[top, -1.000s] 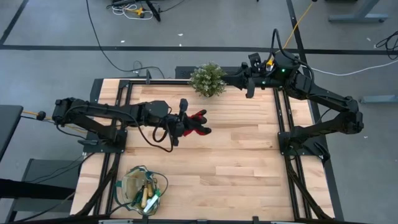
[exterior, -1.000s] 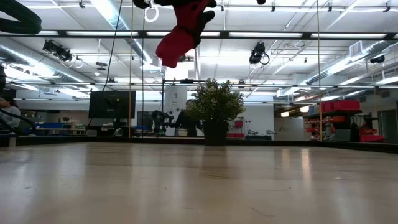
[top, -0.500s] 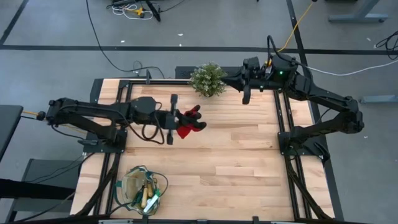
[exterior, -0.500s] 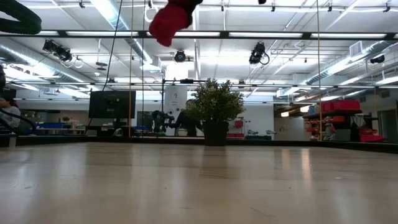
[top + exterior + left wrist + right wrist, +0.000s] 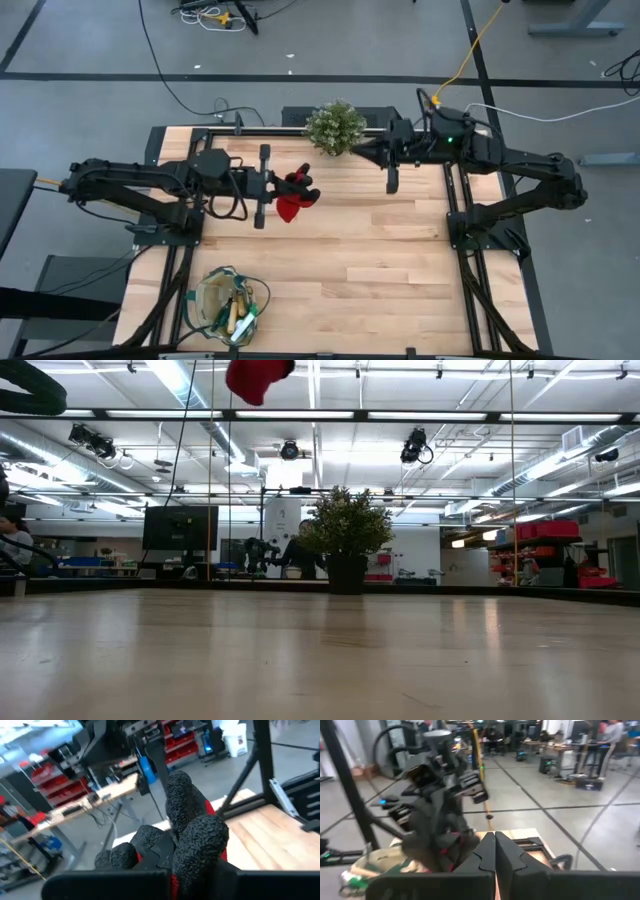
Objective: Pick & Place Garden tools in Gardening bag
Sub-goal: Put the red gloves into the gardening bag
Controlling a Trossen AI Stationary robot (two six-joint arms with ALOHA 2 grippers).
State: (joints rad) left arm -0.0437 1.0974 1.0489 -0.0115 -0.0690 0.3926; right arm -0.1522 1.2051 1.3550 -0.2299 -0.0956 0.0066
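Grey concrete floor, ceiling strip lights, red storage bins, dark monitor

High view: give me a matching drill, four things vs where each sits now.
Things:
1. glove
2. gardening bag
3. potted plant
4. right pincer

Places:
A. table's far edge, middle
B. near-left corner of the table
C. clamped in the left pincer, off the table
D. empty, shut, beside the plant

Pairs: 1-C, 2-B, 3-A, 4-D
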